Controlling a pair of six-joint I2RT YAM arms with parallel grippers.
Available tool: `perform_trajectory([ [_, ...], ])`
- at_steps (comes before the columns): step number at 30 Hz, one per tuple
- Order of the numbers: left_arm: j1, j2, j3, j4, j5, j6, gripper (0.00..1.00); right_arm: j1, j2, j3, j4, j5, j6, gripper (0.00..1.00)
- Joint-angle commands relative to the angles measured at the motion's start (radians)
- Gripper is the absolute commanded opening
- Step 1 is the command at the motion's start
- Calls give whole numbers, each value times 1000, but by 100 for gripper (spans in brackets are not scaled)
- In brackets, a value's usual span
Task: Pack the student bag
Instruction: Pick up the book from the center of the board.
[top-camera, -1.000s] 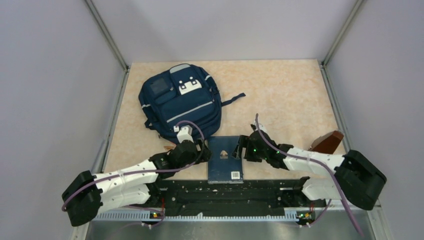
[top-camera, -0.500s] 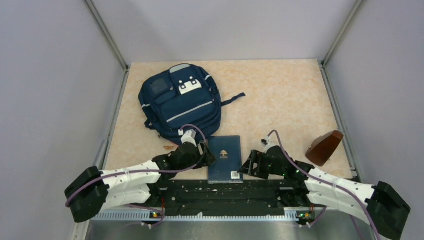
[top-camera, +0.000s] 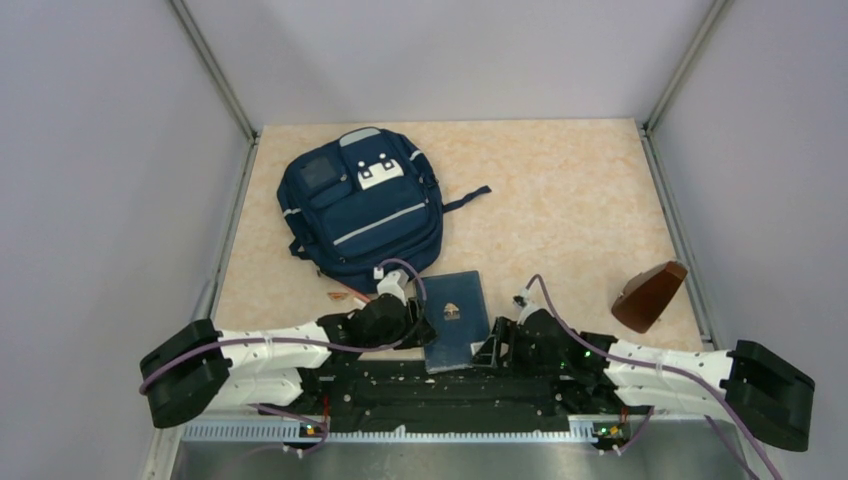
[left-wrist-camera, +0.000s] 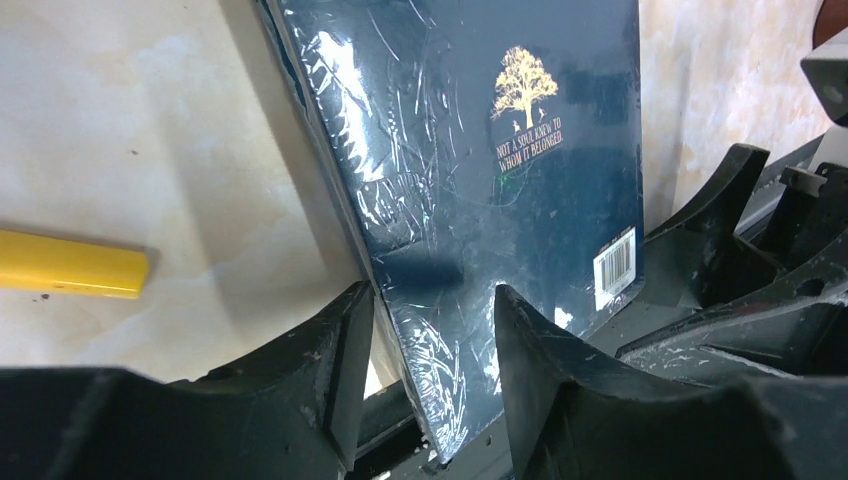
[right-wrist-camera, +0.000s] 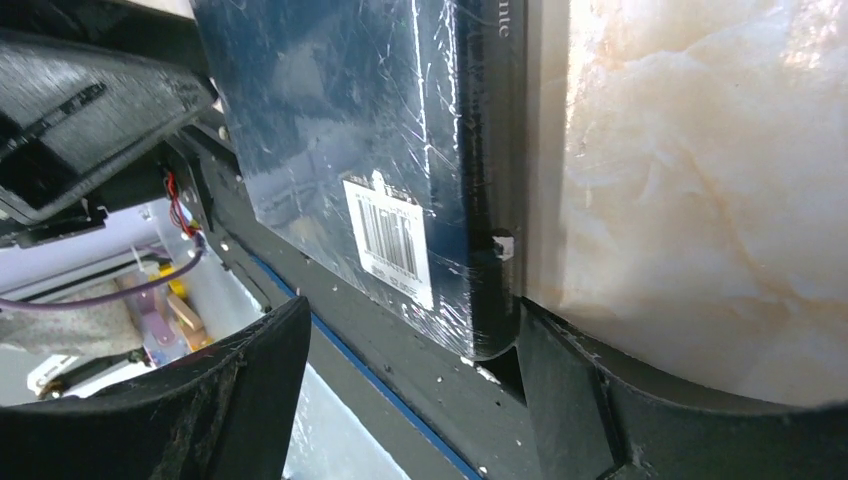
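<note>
Two arms, one book (top-camera: 457, 315); the step in hand reads as picking it up ahead of bagging. Top view: student bag (top-camera: 360, 205) lies flat at 11 o'clock on the surface (top-camera: 570, 190), front pocket up, no open mouth showing. The book sits skewed at 6 o'clock, just off the bag's near end, its near edge over the dark base rail (top-camera: 380, 385). Left arm (top-camera: 270, 345) comes in from 8 o'clock and right arm (top-camera: 650, 355) from 4 o'clock, their wrists flanking the book's near end. A brown object (top-camera: 650, 295) sits at 4 o'clock, well apart. Finger gaps are not readable from up here. Left wrist view: left fingers (left-wrist-camera: 330, 370) stand part-way apart astride the book's near corner, one against its edge, the other over the cover. I cannot tell whether they pinch it. This view gives the gold tree emblem (left-wrist-camera: 523, 80) and a yellow stick (left-wrist-camera: 65, 265) at 9 o'clock on the surface. Right wrist view: right fingers (right-wrist-camera: 240, 390) are spread wide with the barcode (right-wrist-camera: 390, 240) corner between them, one clear of the cover, holding nothing. Here the book's thickness shows. Next, in my judgement: a firm pinch across that thickness, a lift clear of the rail, and a bag mouth to receive it.
</note>
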Motion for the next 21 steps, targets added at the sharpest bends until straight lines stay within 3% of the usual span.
perform_trajectory([
  [1,-31,3,4,23,-19,-13,52,23,-3,-19,68,104,48,73],
  [6,-47,-21,10,-5,-41,-13,51,23,-5,-27,153,170,44,68],
  [13,-47,-84,14,-51,-71,16,50,27,-104,20,120,209,-16,42],
  [21,-48,-176,-15,-53,-101,34,50,26,-177,44,178,256,-141,39],
])
